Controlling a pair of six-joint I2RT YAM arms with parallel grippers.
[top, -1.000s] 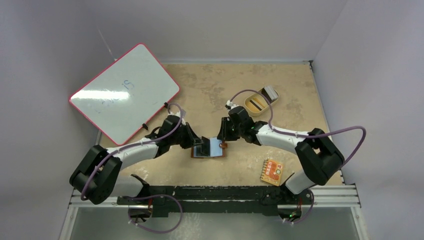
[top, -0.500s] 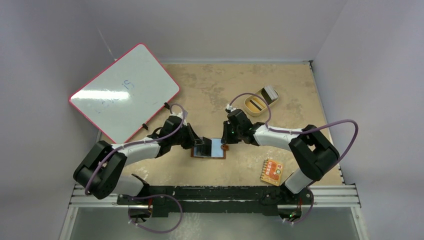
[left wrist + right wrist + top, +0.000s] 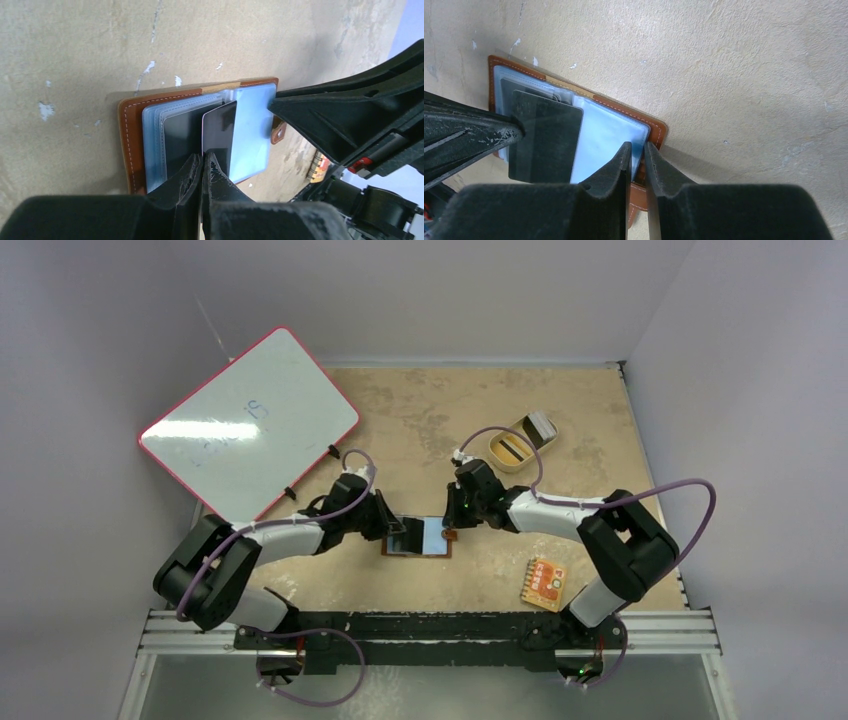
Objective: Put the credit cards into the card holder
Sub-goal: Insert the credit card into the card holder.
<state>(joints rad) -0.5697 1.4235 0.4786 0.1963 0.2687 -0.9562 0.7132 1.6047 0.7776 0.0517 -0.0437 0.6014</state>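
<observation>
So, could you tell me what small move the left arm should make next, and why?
Probably ease the credit card edge-first into a clear pocket of the card holder: the left jaws pinch it over the open pockets, while the right jaws clamp the holder's snap-tab edge.

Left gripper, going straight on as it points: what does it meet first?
The left gripper, pinching a credit card, would likely meet the open card holder's clear pockets first; depth is unclear.
</observation>
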